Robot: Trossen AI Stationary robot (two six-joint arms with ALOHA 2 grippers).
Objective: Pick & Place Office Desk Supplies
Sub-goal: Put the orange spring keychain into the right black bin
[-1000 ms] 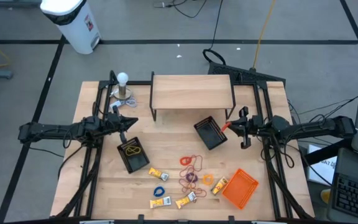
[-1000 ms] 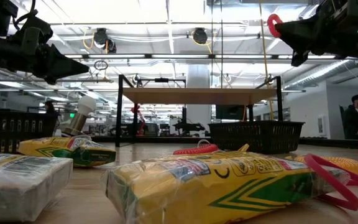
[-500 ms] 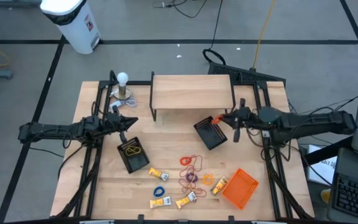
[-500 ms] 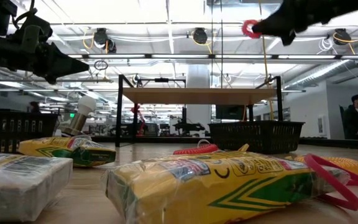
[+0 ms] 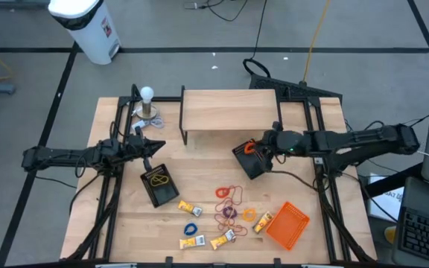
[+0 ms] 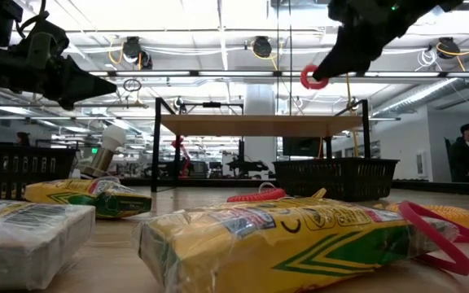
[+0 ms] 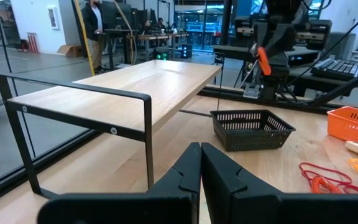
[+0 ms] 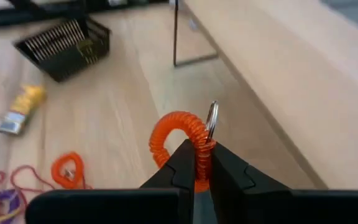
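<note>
My right gripper is shut on an orange coiled loop with a small metal ring, held in the air above the right black mesh tray. The loop also shows in the low view. My left gripper is shut and empty, above the table just beyond the left mesh tray, which holds a yellow loop. Red, orange and purple loops, a blue loop and yellow-and-white packets lie flat on the table's near half. My right gripper pinches the coiled loop between its two fingers at the part of the coil beside the metal ring. The fingers come from the table's right, slanting down. The loop sticks out ahead of the fingertips, lifted clear above the mesh tray.
A wooden shelf on black legs stands at the far middle, close behind the right tray. An orange rectangular tray lies at the near right. A small white-topped object stands at the far left.
My right gripper has carried the orange coiled loop from near the table's right edge toward the left, to above the right mesh tray, and has tipped downward. It has stayed shut on the loop.
</note>
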